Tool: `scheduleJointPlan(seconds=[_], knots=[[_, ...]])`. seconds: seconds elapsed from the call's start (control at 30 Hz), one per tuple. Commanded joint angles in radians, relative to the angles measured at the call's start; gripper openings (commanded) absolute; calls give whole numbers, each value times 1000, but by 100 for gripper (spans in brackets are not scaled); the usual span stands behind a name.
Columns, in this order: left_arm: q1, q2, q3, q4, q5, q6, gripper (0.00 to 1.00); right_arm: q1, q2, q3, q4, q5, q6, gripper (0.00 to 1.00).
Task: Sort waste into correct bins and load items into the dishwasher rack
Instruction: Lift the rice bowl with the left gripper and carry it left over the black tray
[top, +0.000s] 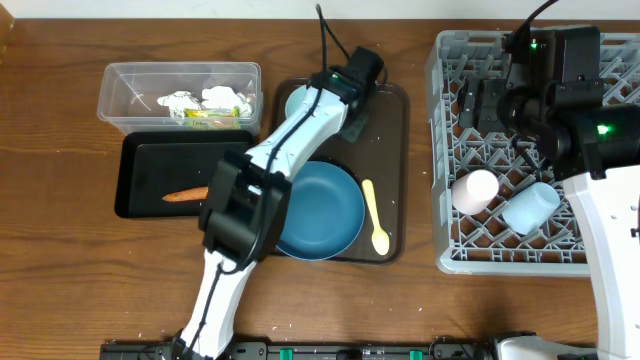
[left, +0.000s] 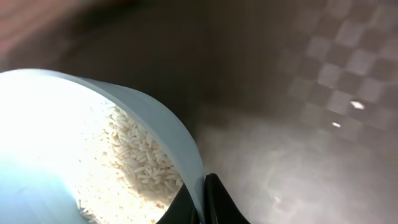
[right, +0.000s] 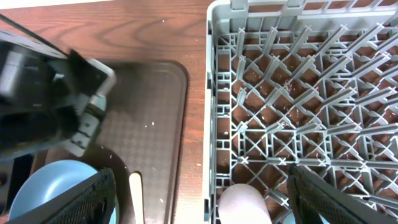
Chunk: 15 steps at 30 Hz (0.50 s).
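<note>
The left gripper (left: 204, 190) is pinched tight on the rim of the pale blue-white bowl (top: 295, 104), with one finger on each side of the wall. The bowl sits at the far end of the flat dark-brown serving tray (top: 392, 130), and the wrist view shows loose white rice grains (left: 140, 155) heaped inside it against that wall. Nearer on the same tray lies the large round blue plate (top: 330, 205), partly under the arm. Just to its right is the slim cream-yellow plastic spoon (top: 375, 215), its long axis running far to near and its scoop end toward the tray's near edge. Left of the tray, the clear plastic tub (top: 120, 90) holds crumpled white tissue (top: 222, 98) and a small yellow-green printed wrapper (top: 205, 118). In the shallow glossy black tub (top: 135, 160) just in front of it, the orange carrot-like stick (top: 185, 195) lies lengthwise left to right. The right gripper (right: 202, 199) hangs over the large light-grey plastic dishwasher rack (top: 445, 120), its fingers spread wide with nothing between them. A pale pink cup (top: 475, 190) and a light blue cup (top: 530, 207) lie tipped among the rack's pegs, near its front.
</note>
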<state>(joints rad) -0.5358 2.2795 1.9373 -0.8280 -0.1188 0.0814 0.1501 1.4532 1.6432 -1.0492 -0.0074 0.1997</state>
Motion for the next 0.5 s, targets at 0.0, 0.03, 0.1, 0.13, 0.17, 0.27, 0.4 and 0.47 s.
scheduleJointPlan(seconds=[0.0, 0.03, 0.1, 0.13, 0.17, 0.27, 0.4, 0.47], knots=[[3, -135, -3, -51, -12, -71, 6, 4, 6, -3, -5, 7, -18, 86], [5, -157, -3, -76, -12, -88, 6, 5, 6, -3, -6, 8, -18, 86], [11, -201, -3, -138, -5, -122, 6, 5, 6, -3, -10, 7, -18, 86], [17, -219, -3, -167, 6, -130, 6, 5, 6, -3, -10, 7, -18, 86], [24, -237, -3, -199, 14, -143, 6, 5, 6, -3, -11, 7, -18, 86], [60, -282, -3, -300, 54, -174, 6, 5, 6, -3, -11, 7, -18, 86], [141, -314, -3, -418, 152, -173, 6, 5, 6, -3, -13, 7, -18, 86], [195, -318, -3, -466, 190, -173, 6, 5, 6, -3, -14, 7, -22, 86]])
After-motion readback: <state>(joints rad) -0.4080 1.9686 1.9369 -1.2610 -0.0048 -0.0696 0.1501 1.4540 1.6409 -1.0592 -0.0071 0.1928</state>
